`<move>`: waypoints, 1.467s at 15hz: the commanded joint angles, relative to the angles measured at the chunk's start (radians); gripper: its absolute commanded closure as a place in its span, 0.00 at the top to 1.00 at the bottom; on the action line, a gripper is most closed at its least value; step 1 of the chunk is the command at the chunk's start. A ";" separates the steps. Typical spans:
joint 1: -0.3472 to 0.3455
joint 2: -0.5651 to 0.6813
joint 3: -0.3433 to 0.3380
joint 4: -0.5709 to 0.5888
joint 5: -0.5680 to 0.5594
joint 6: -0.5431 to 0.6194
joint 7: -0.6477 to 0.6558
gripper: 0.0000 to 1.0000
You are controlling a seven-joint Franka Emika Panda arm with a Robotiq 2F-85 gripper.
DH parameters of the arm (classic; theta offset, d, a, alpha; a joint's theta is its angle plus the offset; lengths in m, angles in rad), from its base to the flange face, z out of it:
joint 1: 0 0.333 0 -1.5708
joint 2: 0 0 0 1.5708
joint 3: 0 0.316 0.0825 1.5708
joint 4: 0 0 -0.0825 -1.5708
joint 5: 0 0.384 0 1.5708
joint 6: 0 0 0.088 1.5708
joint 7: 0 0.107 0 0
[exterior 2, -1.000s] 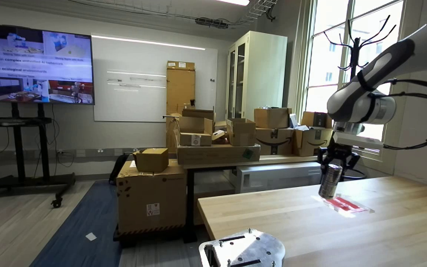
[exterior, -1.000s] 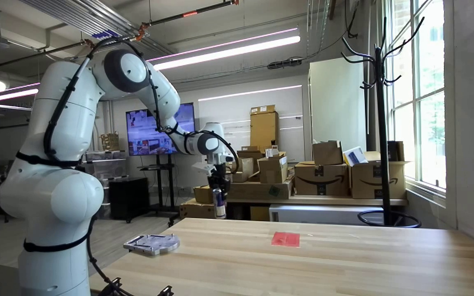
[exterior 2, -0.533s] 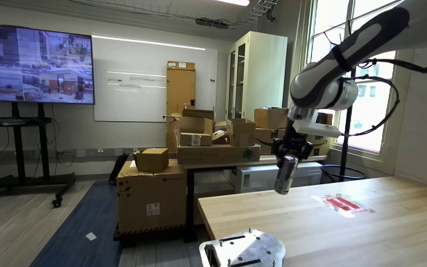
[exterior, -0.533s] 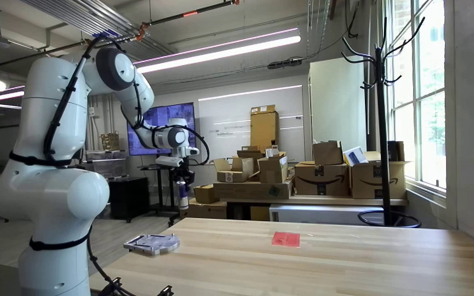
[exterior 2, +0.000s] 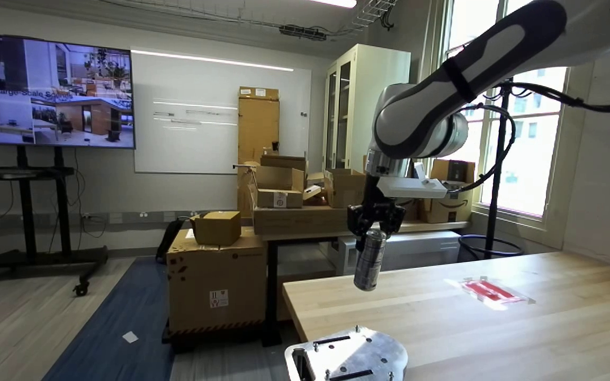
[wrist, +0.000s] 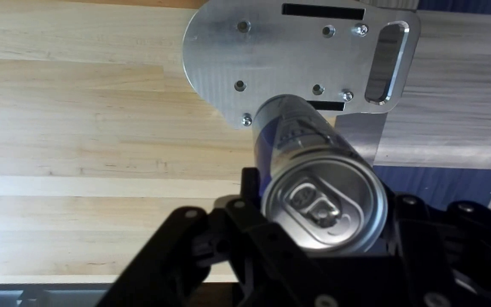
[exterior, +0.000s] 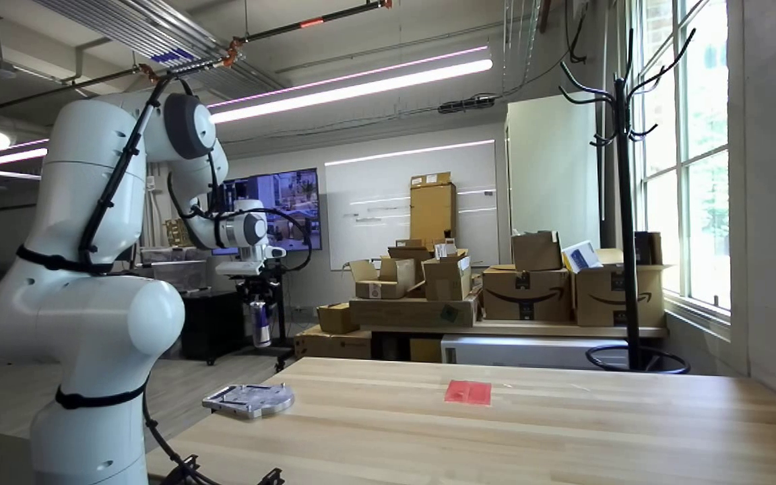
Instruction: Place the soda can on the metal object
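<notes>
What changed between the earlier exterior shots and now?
The gripper and can moved left together in both exterior views, bringing the can nearer the metal plate. Nothing was grabbed or let go: the can was already in the grip and still is. The screen shows a different image. The metal plate and red sheet stayed put.

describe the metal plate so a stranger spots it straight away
Start from the wooden table. At its edge, partly overhanging, lies the metal plate. Unlike the held soda can and the flat red patch, it is a low silvery slab, rounded at one end, pierced with holes and slots.
</notes>
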State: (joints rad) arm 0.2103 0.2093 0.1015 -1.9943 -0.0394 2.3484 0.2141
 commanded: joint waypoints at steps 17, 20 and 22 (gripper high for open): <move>0.029 0.228 -0.009 0.138 -0.057 -0.033 -0.007 0.33; 0.029 0.245 -0.007 0.134 -0.050 -0.024 -0.009 0.33; 0.027 0.259 -0.002 0.133 -0.041 -0.015 -0.014 0.33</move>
State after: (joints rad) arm 0.2394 0.4577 0.0934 -1.8722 -0.0882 2.3359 0.2131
